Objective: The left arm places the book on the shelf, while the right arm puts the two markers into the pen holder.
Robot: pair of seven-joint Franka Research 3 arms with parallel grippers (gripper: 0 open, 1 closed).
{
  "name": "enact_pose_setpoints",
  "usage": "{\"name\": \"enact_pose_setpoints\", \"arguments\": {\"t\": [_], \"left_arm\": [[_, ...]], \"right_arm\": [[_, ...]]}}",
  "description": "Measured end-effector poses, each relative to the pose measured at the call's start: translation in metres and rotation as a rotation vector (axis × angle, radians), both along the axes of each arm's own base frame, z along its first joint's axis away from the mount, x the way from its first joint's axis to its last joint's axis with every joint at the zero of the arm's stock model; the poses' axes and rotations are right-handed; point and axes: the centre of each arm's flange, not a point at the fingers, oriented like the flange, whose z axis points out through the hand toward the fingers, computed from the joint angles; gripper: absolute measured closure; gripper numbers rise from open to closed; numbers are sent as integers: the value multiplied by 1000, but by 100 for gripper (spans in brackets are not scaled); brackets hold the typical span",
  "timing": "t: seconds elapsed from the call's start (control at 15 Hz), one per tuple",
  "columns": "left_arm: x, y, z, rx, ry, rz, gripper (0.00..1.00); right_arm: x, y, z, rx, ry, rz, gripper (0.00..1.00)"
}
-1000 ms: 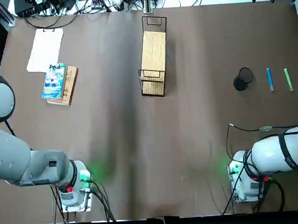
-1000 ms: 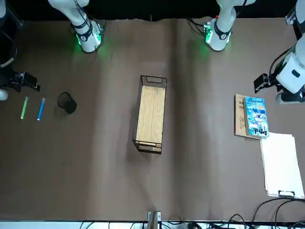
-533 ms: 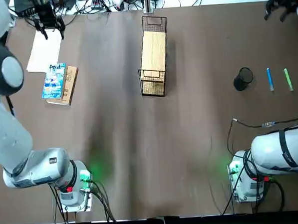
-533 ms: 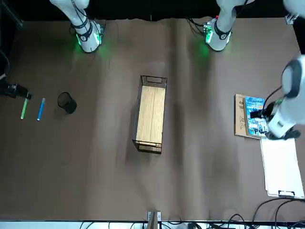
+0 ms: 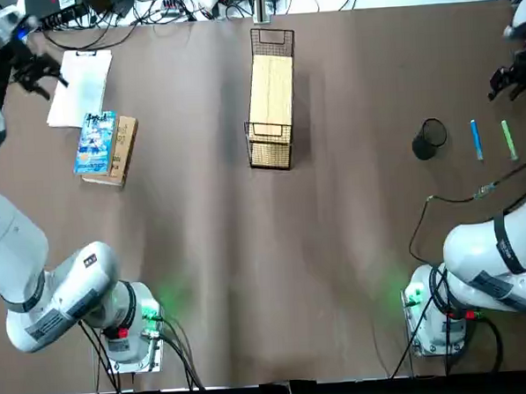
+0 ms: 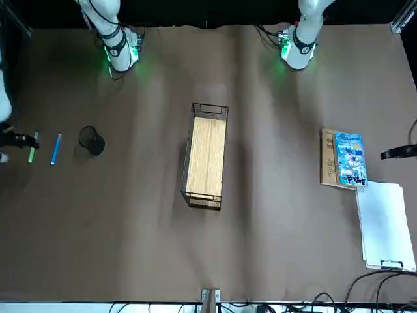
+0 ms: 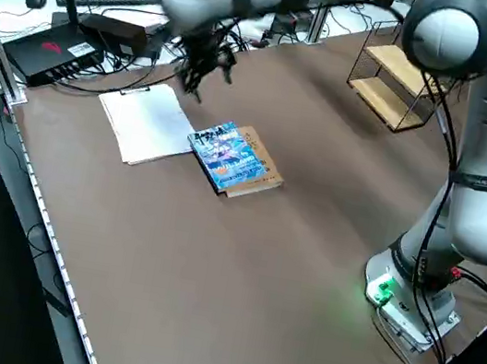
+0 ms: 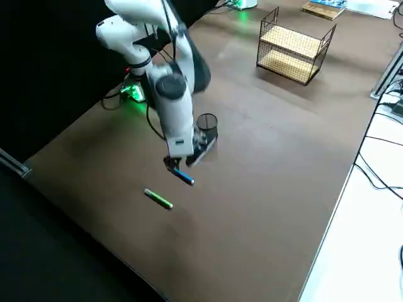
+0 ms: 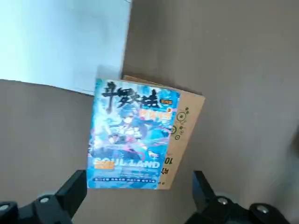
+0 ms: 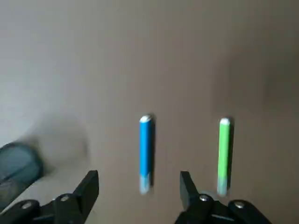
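The blue and white book (image 5: 97,142) lies on a tan book at the table's far left, also seen as the book (image 9: 133,135) in the left wrist view. My left gripper (image 5: 31,68) hovers open above and beyond it, holding nothing; its fingers (image 9: 77,193) show wide apart. The wire shelf (image 5: 269,99) stands at the centre back. At the right, the blue marker (image 5: 476,140) and green marker (image 5: 509,139) lie side by side beside the black pen holder (image 5: 430,138). My right gripper (image 10: 138,186) hangs open over the blue marker (image 10: 145,149), apart from it.
A tan-brown book (image 5: 122,151) sits under the blue one, with a white clipboard paper (image 5: 81,87) just behind it. Cables and equipment line the back edge. Both arm bases (image 5: 129,332) stand at the near edge.
My right gripper has come in from the far right corner to above the markers. My left gripper has swung outward past the clipboard, to the book's outer side. The objects have not moved.
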Motion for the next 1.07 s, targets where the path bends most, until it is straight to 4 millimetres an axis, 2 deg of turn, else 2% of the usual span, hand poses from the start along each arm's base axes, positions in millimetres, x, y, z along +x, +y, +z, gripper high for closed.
{"name": "enact_pose_setpoints", "arguments": {"t": [0.07,0.2,0.33,0.47,0.53,0.6,0.67,0.73,0.87,1.0,1.07], "left_arm": [[-14,28,-9,-61,-33,27,0],[-37,69,-39,-192,-103,72,0],[-56,97,-81,-323,-173,118,0],[-74,116,-133,-439,-232,163,0],[-81,119,-158,-484,-248,177,0],[-84,112,-199,-550,-250,186,0],[-80,104,-211,-570,-243,180,0],[-75,96,-216,-579,-237,170,0],[-67,84,-221,-587,-226,152,0],[-64,76,-227,-595,-215,143,0],[-62,71,-231,-601,-208,138,0]], "right_arm": [[3,-3,-25,-11,-5,4,22],[6,-2,-70,-13,6,17,23],[7,1,-99,-15,11,26,34],[6,1,-118,-23,5,32,37],[4,2,-125,-22,9,36,41],[1,1,-131,-17,13,65,48],[-2,-3,-130,-15,13,84,48],[-7,-9,-131,-10,13,105,49],[-15,-22,-129,-4,11,138,67],[-19,-27,-129,-1,11,151,71],[-19,-28,-128,-2,10,154,80]]}}
